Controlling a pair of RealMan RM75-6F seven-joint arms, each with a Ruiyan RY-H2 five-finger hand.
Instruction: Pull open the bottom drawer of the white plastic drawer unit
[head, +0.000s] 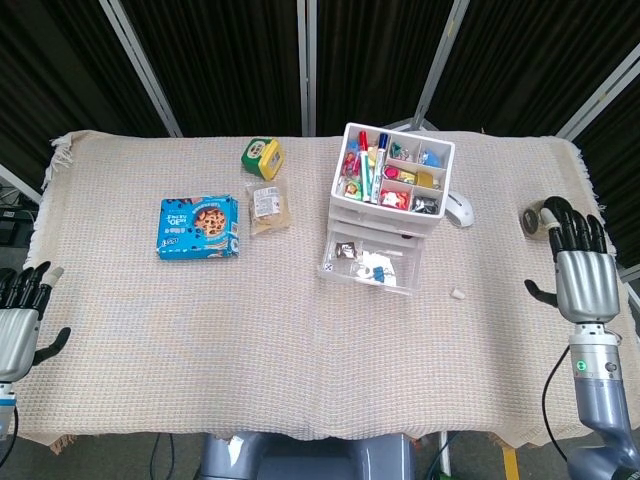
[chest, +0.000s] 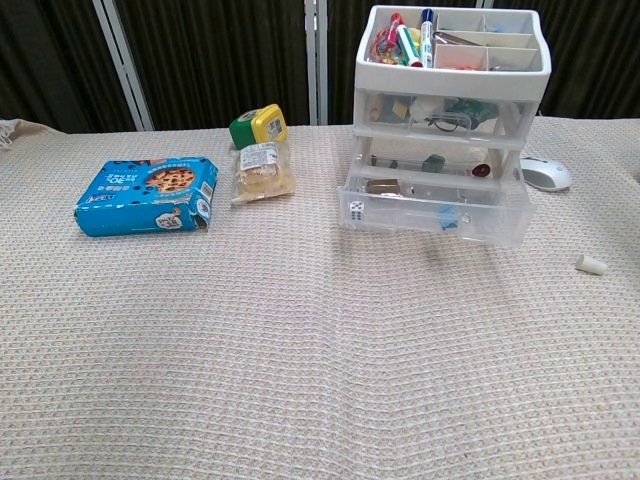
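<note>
The white plastic drawer unit (head: 392, 190) (chest: 452, 110) stands right of centre on the table, its top tray full of pens and small items. Its bottom drawer (head: 370, 263) (chest: 437, 208) is pulled out toward me, with dice and small bits inside. My right hand (head: 578, 272) hovers at the table's right edge, fingers spread and empty, well apart from the unit. At the front left corner my left hand (head: 18, 320) hangs off the table, fingers apart and empty. Neither hand shows in the chest view.
A blue cookie box (head: 198, 226) (chest: 148, 195), a snack packet (head: 267, 207) (chest: 262, 170) and a green-yellow tape measure (head: 261, 155) (chest: 257, 126) lie left of the unit. A white mouse (head: 458, 208) (chest: 545, 173), a small white piece (head: 457, 293) (chest: 591, 264) and a jar (head: 534, 217) lie to its right.
</note>
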